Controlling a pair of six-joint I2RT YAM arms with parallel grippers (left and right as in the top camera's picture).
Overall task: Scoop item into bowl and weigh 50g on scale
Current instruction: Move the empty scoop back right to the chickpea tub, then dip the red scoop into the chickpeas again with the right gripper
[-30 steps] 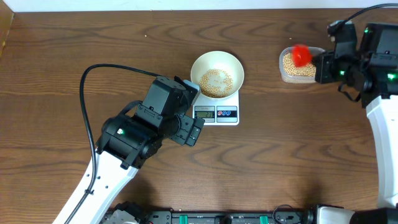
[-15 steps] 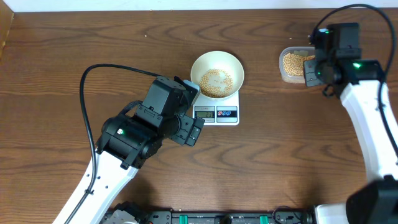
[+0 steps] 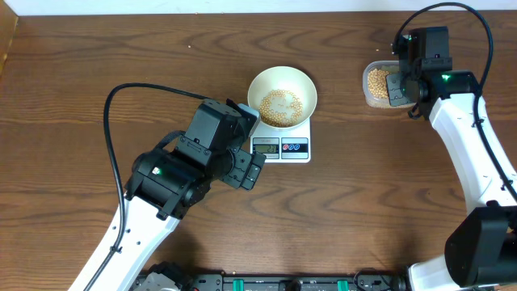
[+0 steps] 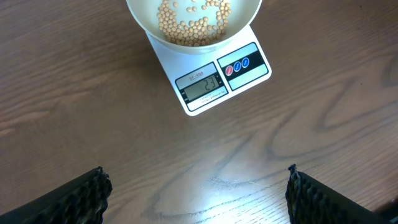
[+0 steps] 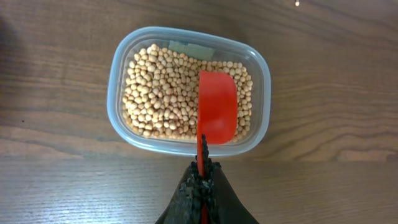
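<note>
Since the small round tan-yellow beans [image 5: 161, 87] looked loose and apt to roll, the right gripper [image 5: 202, 180] clamped the thin handle of the red plastic scoop [image 5: 217, 115] over their clear plastic tub [image 5: 118, 74], well right of the white rectangular scale [image 4: 217, 78]. Others lay in the cream round bowl [image 4: 245, 15] on that scale, near the wide-open, empty left gripper [image 4: 196, 186].

The bowl [image 4: 244, 22] was cut off by the left wrist view's top edge; overhead, the scale [image 3: 280, 147] display's digits were too small to read.
</note>
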